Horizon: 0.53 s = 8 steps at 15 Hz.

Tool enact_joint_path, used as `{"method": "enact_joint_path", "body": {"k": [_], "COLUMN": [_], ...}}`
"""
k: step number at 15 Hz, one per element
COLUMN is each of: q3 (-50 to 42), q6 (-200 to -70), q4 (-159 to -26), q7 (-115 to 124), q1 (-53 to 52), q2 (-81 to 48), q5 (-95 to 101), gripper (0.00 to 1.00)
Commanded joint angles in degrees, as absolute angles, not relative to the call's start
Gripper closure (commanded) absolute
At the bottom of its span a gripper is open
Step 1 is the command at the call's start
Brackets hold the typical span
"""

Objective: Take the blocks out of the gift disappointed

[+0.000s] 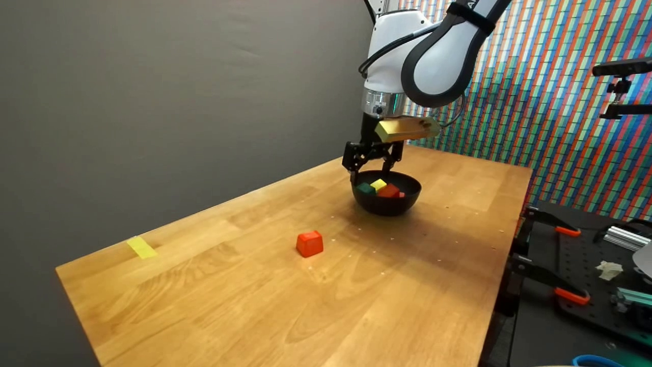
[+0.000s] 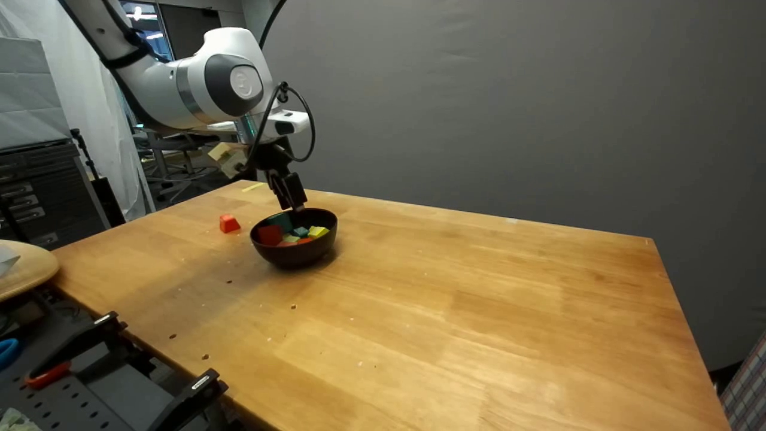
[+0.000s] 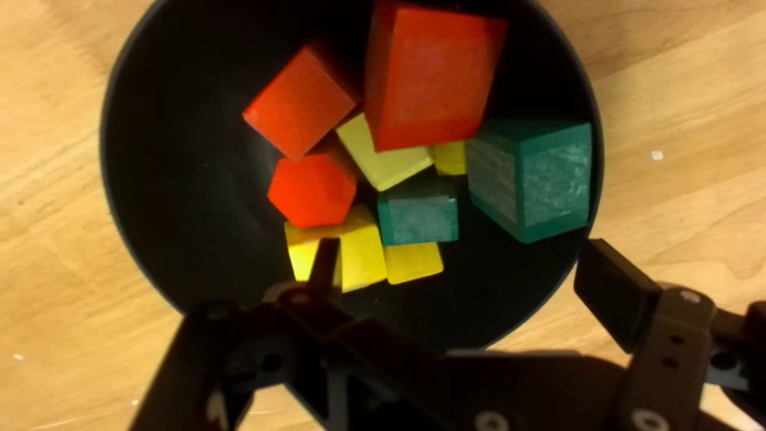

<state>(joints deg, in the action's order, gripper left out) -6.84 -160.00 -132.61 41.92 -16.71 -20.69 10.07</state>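
Observation:
The gift disappointed is a round black bowl (image 1: 387,207), upright on the wooden table and seen in both exterior views. Several blocks lie in it: a large red block (image 3: 440,78), a large green block (image 3: 553,182), a smaller green block (image 3: 422,221), smaller red ones and yellow ones such as this yellow block (image 3: 362,257). Outside the bowl, one red block (image 2: 228,224) rests on the table. My gripper (image 3: 471,278) points down at the bowl with jaws wide apart and nothing between them. In the wrist view one finger overlaps a yellow block; the other finger (image 3: 616,293) appears by the rim.
Yellow tape (image 1: 141,247) sticks to the table (image 1: 229,306) near its far corner. Along one table edge are black clamps with orange grips (image 1: 571,295) above a dark cart. A grey wall (image 2: 479,108) rises behind the table's long edge.

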Motion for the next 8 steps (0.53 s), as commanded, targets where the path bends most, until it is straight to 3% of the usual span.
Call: {"method": "enact_joint_path", "body": {"k": [1,8], "q3": [-7.75,-8.28], "q6": [-162.71,-161.96], "q4": [-134.50,-134.51], "q7": [43.99,45.04], "q1": [-16.66,-17.75], "q2": [-19.55,-20.53], "q5": [9.08,10.16], "gripper": [0.00,0.00]}}
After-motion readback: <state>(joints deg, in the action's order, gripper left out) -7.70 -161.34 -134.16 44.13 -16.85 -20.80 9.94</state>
